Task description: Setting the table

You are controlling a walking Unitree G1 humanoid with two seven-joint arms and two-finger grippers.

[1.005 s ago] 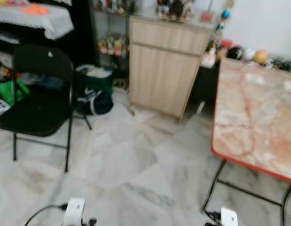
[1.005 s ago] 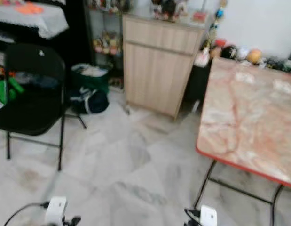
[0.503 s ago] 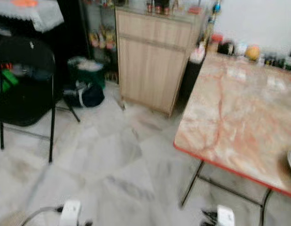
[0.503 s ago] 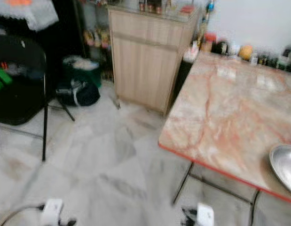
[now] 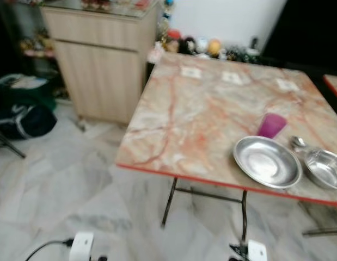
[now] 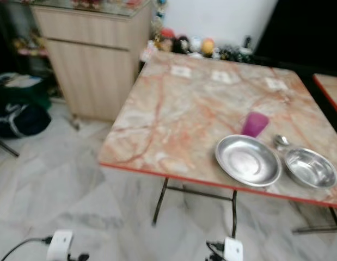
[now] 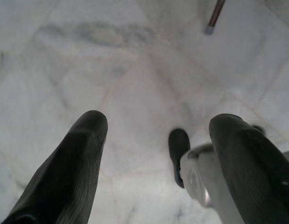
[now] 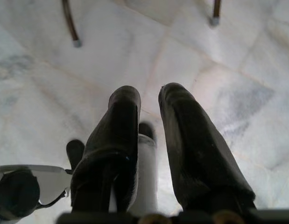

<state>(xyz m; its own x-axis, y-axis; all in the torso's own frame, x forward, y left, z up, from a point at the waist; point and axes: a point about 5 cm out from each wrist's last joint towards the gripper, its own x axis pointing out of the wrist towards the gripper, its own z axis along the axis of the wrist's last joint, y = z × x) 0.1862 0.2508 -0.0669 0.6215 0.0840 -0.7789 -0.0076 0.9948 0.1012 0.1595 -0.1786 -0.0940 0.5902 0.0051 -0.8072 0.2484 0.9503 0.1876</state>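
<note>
- Desk [image 5: 201, 114] with marble-pattern top and red edge stands at 1 o'clock from the robot, on thin metal legs over the pale tiled floor [image 5: 65, 190].
- Steel plate [image 5: 267, 161] lies near the desk's front edge at 2 o'clock; steel bowl [image 5: 324, 168] just beside it at its 3 o'clock.
- Purple cup [image 5: 272, 125] upright, just behind the plate at its 12 o'clock; spoon [image 5: 297, 143] (blurred) lies between cup and bowl.
- Wooden cabinet [image 5: 103, 65] at 11 o'clock against the wall, dark bag [image 5: 21, 119] on the floor at 10 o'clock.
- Left gripper [image 7: 158, 126] hangs low over the floor, jaws spread wide, holding nothing.
- Right gripper [image 8: 149, 100] hangs low over the floor near the desk legs, jaws nearly together with a narrow gap, nothing between them.
</note>
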